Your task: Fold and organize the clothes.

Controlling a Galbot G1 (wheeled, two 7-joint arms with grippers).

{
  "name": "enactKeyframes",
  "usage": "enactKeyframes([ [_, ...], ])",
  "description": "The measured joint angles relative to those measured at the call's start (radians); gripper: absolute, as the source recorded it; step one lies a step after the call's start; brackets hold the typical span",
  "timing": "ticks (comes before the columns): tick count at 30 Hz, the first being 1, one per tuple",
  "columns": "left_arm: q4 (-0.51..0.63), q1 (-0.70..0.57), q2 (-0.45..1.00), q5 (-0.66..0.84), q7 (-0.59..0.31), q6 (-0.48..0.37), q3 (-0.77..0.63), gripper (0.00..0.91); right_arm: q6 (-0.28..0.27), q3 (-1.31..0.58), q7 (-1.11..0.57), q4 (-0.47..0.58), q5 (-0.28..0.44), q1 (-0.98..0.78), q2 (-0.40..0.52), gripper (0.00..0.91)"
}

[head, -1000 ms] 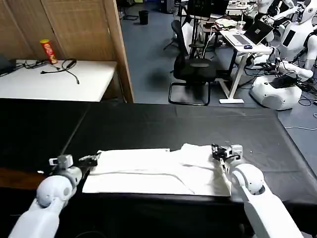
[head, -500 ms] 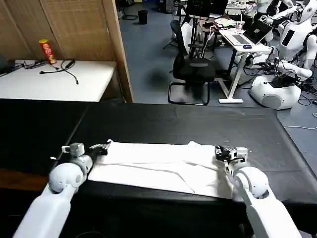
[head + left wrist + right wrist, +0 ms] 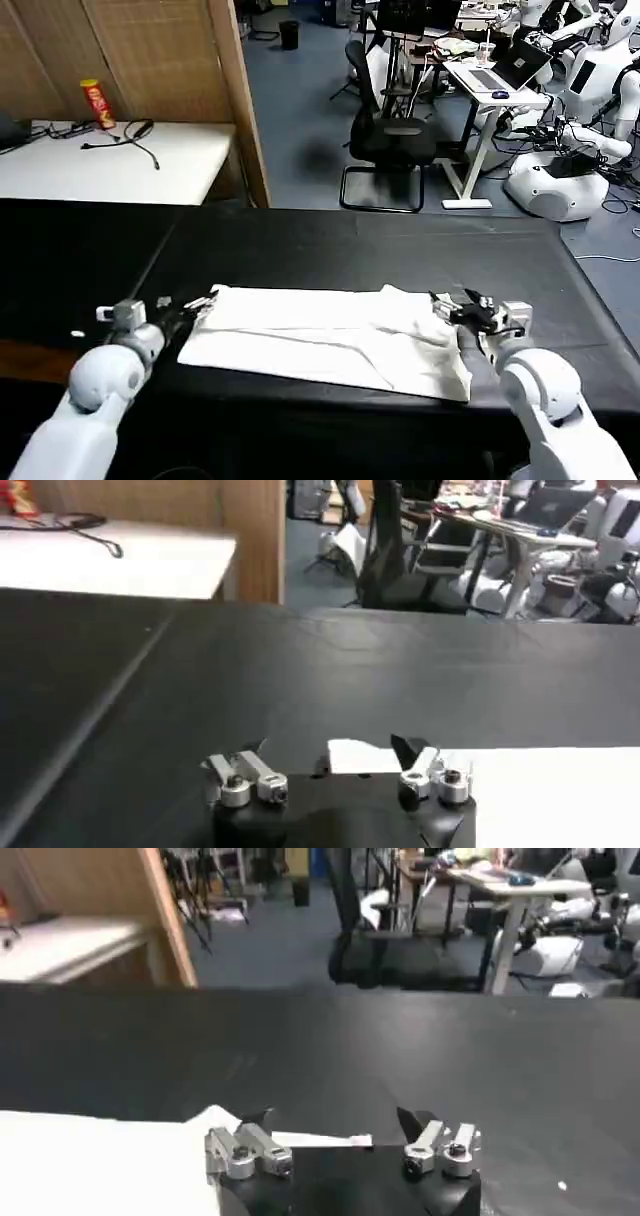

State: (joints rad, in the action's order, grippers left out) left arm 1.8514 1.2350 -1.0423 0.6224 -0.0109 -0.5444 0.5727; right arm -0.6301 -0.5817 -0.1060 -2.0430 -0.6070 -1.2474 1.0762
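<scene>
the white t-shirt (image 3: 325, 335) lies folded into a long flat band on the black worktop (image 3: 350, 250), stretched between the 2 pincers. the left pincer (image 3: 190, 305) sits at the band's left end, its fingers apart, with the cloth's corner just ahead of it. the right pincer (image 3: 450, 308) rests at the right end, fingers also spread, with the cloth's edge beside 1 fingertip.

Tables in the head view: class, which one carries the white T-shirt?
The black table nearest the robot holds the folded T-shirt; the white table behind carries cables and a can instead.
</scene>
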Motion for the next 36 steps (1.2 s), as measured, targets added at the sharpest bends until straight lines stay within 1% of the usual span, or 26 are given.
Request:
enactKeyframes([
  [1,0.002,0.018,-0.008,-0.008,0.006,0.005,0.007,0.790,0.005,-0.008,0.002,-0.011,0.000,-0.010,0.000,0.878],
  [2,0.004,0.035,-0.018,-0.016,0.012,0.011,0.013,0.761,0.009,-0.015,0.005,-0.020,0.000,-0.018,0.000,0.878],
  [4,0.008,0.061,-0.032,-0.026,0.019,0.019,0.020,0.731,0.017,-0.025,0.008,-0.034,0.001,-0.033,-0.001,0.878],
  [5,0.008,0.072,-0.040,-0.029,0.021,0.023,0.023,0.692,0.020,-0.030,0.009,-0.042,0.002,-0.041,-0.001,0.878],
  [7,0.008,0.085,-0.053,-0.039,0.024,0.028,0.025,0.644,0.022,-0.038,0.010,-0.058,0.003,-0.056,0.000,0.878],
  [8,0.007,0.089,-0.059,-0.044,0.026,0.032,0.025,0.595,0.022,-0.040,0.010,-0.067,0.003,-0.062,0.000,0.878],
  [9,0.004,0.091,-0.064,-0.052,0.027,0.036,0.025,0.497,0.023,-0.043,0.010,-0.072,0.003,-0.067,0.001,0.878],
  [10,0.001,0.093,-0.068,-0.056,0.027,0.040,0.025,0.449,0.024,-0.045,0.011,-0.079,0.003,-0.071,0.002,0.878],
  [12,-0.001,0.099,-0.079,-0.064,0.030,0.046,0.026,0.185,0.025,-0.050,0.012,-0.089,0.004,-0.078,0.002,0.878],
  [15,0.001,0.107,-0.093,-0.077,0.036,0.053,0.026,0.137,0.029,-0.054,0.012,-0.095,0.005,-0.081,0.002,0.878],
  [17,0.002,0.110,-0.102,-0.081,0.037,0.054,0.024,0.137,0.030,-0.054,0.013,-0.097,0.007,-0.081,0.002,0.878],
  [20,0.005,0.115,-0.105,-0.085,0.045,0.053,0.014,0.107,0.030,-0.052,0.016,-0.101,0.009,-0.079,0.005,0.878],
  [22,0.003,0.113,-0.105,-0.085,0.047,0.051,0.013,0.059,0.031,-0.050,0.018,-0.105,0.010,-0.078,0.007,0.878],
  [23,0.001,0.111,-0.104,-0.083,0.048,0.050,0.012,0.000,0.031,-0.049,0.020,-0.107,0.012,-0.078,0.007,0.878],
  [27,-0.014,0.096,-0.097,-0.082,0.048,0.042,0.010,0.000,0.031,-0.049,0.025,-0.113,0.013,-0.078,0.007,0.878],
  [29,-0.021,0.091,-0.089,-0.101,0.053,0.054,0.012,0.000,0.031,-0.052,0.026,-0.115,0.013,-0.077,0.007,0.878],
  [33,-0.048,0.081,-0.053,-0.229,0.085,0.123,0.026,0.000,0.031,-0.062,0.027,-0.119,0.013,-0.081,0.010,0.878],
  [36,-0.065,0.076,-0.004,-0.313,0.091,0.164,0.045,0.000,0.032,-0.067,0.027,-0.124,0.013,-0.086,0.015,0.878],
])
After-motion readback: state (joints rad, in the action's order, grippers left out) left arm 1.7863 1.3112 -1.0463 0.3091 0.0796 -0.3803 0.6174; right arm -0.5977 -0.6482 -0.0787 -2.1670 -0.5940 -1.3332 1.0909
